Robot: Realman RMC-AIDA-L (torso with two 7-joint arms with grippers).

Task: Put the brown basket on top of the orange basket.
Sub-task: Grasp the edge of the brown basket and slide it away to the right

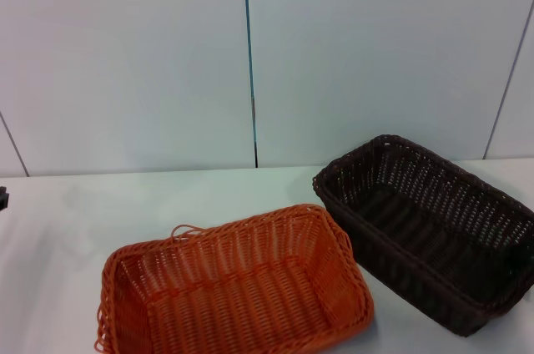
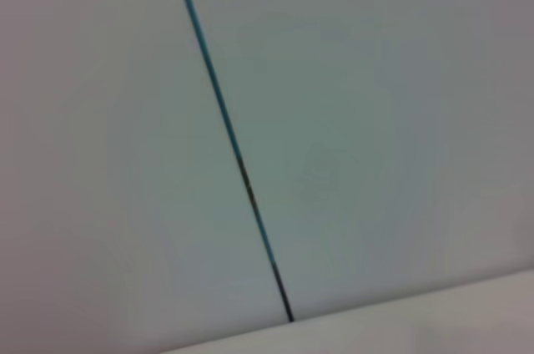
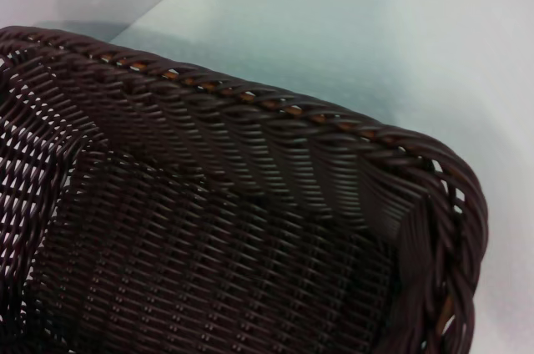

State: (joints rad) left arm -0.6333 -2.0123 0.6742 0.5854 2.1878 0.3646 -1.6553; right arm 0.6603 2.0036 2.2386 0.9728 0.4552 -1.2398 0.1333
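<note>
I can't tell if the right gripper is open or closed; its wrist camera sits right over the brown basket, which is on the table just right of the orange basket. Looks light, stiff, openwork; I'd pinch the braided rim. Left arm's parked facing the wall.

- The left gripper's fingers don't show in any view.
- The right arm's wrist camera sits close above the brown basket, looking into a corner of it.
- The left arm's wrist camera faces away from that basket.
</note>
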